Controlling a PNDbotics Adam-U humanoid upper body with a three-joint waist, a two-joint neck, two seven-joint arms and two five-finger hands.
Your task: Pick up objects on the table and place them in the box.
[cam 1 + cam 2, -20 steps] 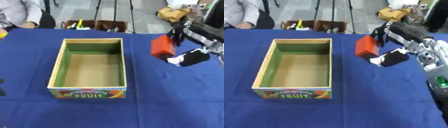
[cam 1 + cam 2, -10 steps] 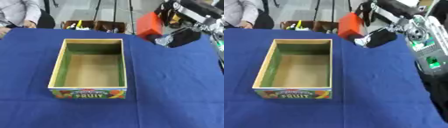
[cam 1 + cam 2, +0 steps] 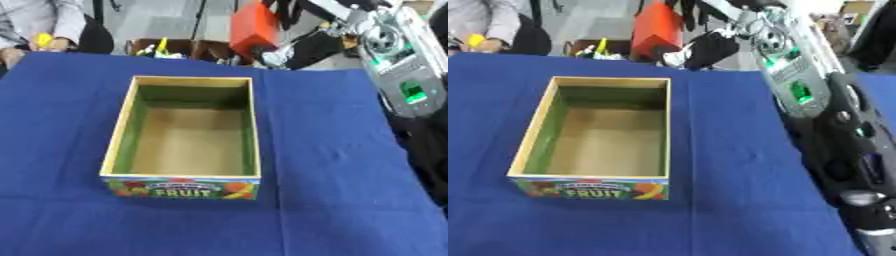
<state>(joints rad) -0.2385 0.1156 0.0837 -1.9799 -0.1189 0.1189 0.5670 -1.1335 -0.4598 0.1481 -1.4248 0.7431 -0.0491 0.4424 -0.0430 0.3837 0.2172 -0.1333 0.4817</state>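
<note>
Item in my right hand (image 3: 293, 47): red block (image 3: 254, 27), fingers curled round it, held aloft past the far rim of the box (image 3: 118, 142), which sits open on the blue table (image 3: 332, 150).

Blue-clothed table (image 3: 341, 150); seemingly empty box (image 3: 118, 145)

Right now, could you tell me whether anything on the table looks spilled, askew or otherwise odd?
Nothing stands out. The box sits upright and open on the blue cloth, with nothing visible inside. The right hand holds the red block in the air beyond the box's far edge, not yet over the opening.
</note>
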